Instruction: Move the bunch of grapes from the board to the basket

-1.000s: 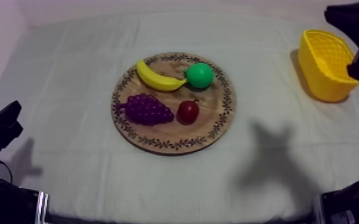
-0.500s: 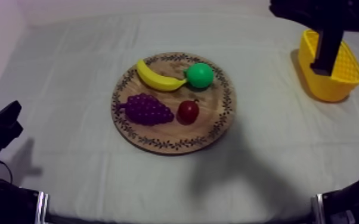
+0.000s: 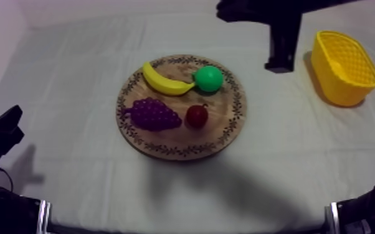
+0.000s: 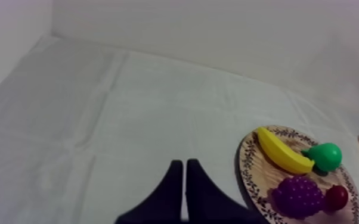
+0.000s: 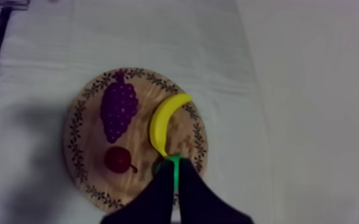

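The banana (image 3: 165,81) lies flat and curved. Seen from above, one end points to the far left and the other end meets the pear (image 3: 209,79). The pear is bright green, its round body to the right of the banana. The small red fruit (image 3: 196,116) sits nearer the front than both and apart from them, roughly in line with the pear, with a short dark stalk on top. The table (image 3: 65,93) wears a grey-white cloth crossed by faint fold lines. A broad soft shadow (image 3: 227,187) lies on the cloth toward the front edge. A pale wall (image 4: 217,36) rises behind the table.
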Robot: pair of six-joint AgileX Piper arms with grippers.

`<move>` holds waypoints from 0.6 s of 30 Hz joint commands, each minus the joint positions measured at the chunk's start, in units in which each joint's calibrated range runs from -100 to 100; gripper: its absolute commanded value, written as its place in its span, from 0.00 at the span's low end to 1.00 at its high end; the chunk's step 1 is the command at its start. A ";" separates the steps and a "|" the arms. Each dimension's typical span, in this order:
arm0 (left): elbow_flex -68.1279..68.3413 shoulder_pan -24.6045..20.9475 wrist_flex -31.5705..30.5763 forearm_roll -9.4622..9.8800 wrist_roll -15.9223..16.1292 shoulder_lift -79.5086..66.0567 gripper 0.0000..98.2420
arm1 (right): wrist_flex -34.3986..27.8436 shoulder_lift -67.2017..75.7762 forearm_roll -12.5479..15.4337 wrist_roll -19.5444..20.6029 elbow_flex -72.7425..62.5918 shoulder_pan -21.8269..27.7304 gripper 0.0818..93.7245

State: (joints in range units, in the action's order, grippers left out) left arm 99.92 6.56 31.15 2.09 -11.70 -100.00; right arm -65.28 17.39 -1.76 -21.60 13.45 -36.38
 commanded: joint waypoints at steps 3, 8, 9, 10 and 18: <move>-0.04 -0.01 -0.03 -0.01 0.01 0.00 0.00 | -2.70 -6.02 1.01 0.31 -4.87 -0.31 0.01; -0.04 -0.01 -0.03 -0.01 0.01 0.00 0.00 | -5.31 -12.05 2.16 1.11 -9.47 -0.21 0.01; -0.04 -0.01 -0.03 -0.01 0.01 0.00 0.00 | -5.64 -13.17 2.34 1.29 -10.21 -0.19 0.01; -0.04 -0.01 -0.03 -0.01 0.01 0.00 0.00 | -5.92 -14.23 2.53 1.45 -10.93 -0.15 0.01; -0.04 -0.01 -0.03 -0.01 0.01 0.00 0.00 | -8.59 -22.01 4.14 2.23 -16.09 0.30 0.01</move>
State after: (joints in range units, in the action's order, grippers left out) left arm 99.92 6.56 31.15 2.09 -11.70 -100.00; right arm -73.55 -3.33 2.28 -19.39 -1.98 -36.12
